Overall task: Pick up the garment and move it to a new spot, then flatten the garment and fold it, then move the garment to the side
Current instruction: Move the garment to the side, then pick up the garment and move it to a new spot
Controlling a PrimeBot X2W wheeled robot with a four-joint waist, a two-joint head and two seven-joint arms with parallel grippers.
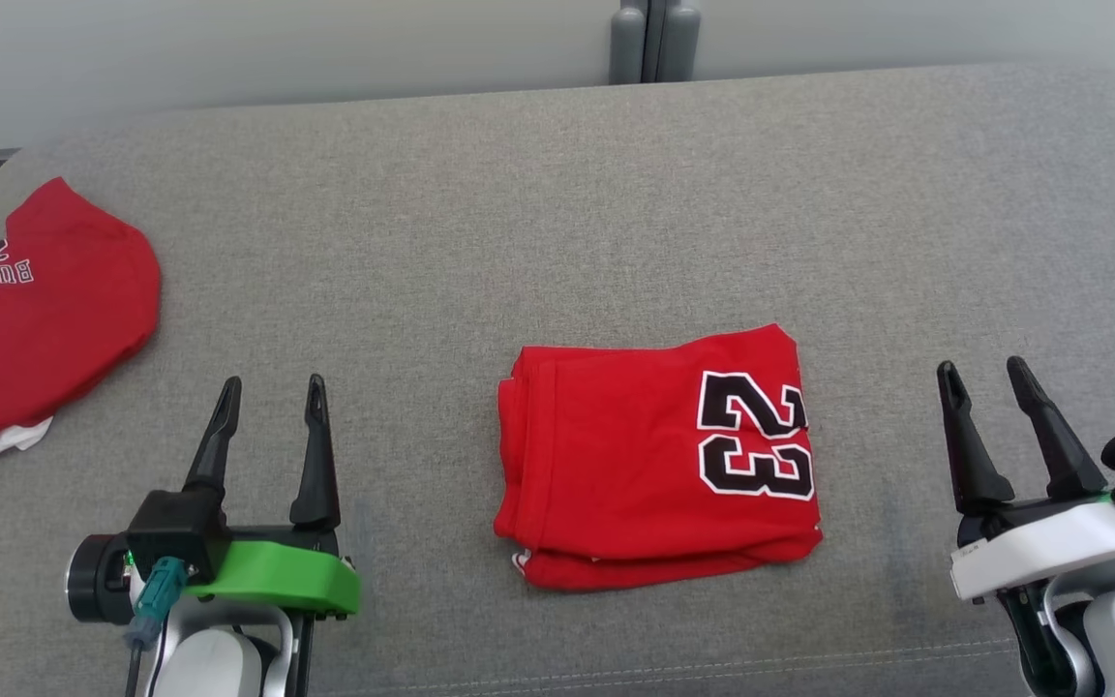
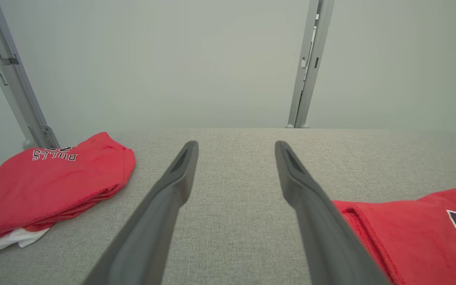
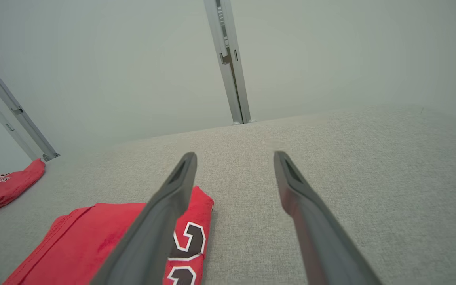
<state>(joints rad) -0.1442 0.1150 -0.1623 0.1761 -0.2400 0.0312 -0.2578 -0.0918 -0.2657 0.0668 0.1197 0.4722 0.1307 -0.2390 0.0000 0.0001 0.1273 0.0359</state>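
The garment (image 1: pixel 654 455) is a red jersey with a black "23", folded into a neat rectangle in the middle of the grey cloth table (image 1: pixel 557 223). Its edge also shows in the left wrist view (image 2: pixel 410 233) and the right wrist view (image 3: pixel 93 241). My left gripper (image 1: pixel 272 397) stands open to the garment's left, well apart from it, with nothing between its fingers (image 2: pixel 172 190). To the garment's right my right gripper (image 1: pixel 985 378) is open too and holds nothing, and its fingers (image 3: pixel 295 190) point over bare cloth.
A second folded red jersey (image 1: pixel 35 310) marked "BULLS", with white fabric under it, lies at the table's far left edge (image 2: pixel 50 178). Grey metal posts (image 1: pixel 654 39) rise behind the table against a pale wall. Bare cloth stretches across the back and right.
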